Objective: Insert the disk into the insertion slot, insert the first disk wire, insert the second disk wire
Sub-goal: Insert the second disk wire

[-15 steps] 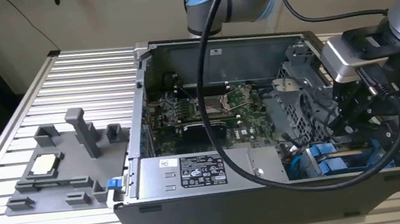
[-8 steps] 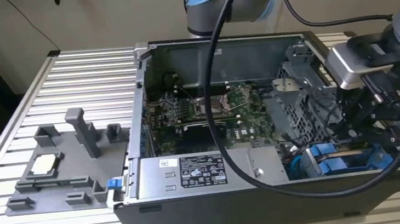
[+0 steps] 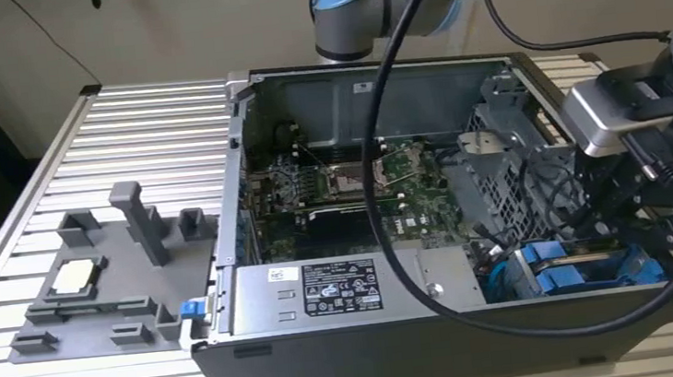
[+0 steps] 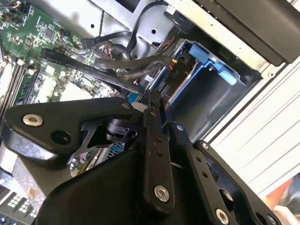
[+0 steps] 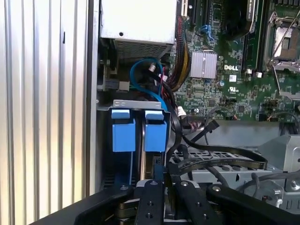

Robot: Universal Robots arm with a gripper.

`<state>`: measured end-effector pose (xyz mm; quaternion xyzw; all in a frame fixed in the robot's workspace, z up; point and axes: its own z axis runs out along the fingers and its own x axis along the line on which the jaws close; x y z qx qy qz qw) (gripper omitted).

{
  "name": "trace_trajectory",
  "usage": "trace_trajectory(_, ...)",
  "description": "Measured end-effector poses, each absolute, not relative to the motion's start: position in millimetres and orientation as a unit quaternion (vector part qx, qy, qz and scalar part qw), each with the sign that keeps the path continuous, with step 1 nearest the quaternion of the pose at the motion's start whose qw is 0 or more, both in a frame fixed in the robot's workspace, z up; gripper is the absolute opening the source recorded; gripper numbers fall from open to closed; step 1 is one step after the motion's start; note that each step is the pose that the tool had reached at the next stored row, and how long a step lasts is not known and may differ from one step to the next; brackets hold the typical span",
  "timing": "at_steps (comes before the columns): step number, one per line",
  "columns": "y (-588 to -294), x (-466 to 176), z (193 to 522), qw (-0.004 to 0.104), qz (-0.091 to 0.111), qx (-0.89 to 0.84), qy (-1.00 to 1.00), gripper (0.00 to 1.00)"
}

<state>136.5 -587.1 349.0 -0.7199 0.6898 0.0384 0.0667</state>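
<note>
Blue-framed hard disk [image 5: 155,133], a flat metal drive clipped in bright blue plastic, sits upright inside the insertion slot [image 3: 593,286], the dark grey sheet-metal bay at the corner of the open black computer case [image 3: 328,356], just beside a second blue-framed carrier [image 5: 123,132] in the same bay. Judging by how both blue tabs stand level in the first wrist view, the disk step looks done. The black gripper [image 4: 147,101] hovers directly over the bay, its fingers [image 5: 149,197] drawn close together; they may be pinching something small at the tips, but that cannot be told for sure. A bundle of black flat cables [image 5: 220,161] lies loose beside the bay, between it and the green motherboard [image 3: 361,181], so at least one disk wire appears not yet plugged in. The silver labelled power-supply box [image 3: 334,290] sits next to the bay, along the same edge of the case, which rests on a ribbed metal worktop [image 3: 146,133].
</note>
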Motion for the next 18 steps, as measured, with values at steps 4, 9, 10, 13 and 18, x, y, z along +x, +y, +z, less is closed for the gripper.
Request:
trace_trajectory(4,-587.1,140.3,345.9,0.067,0.038,-0.719,0.690,0.16)
trace_trajectory(9,-587.1,141.7,343.0,0.067,0.037,-0.711,0.699,0.16)
trace_trajectory(10,-587.1,141.8,342.7,0.067,0.037,-0.709,0.702,0.16)
trace_trajectory(13,-587.2,142.1,342.2,0.066,0.035,-0.705,0.706,0.16)
trace_trajectory(18,-587.1,142.1,341.4,0.066,0.035,-0.705,0.706,0.16)
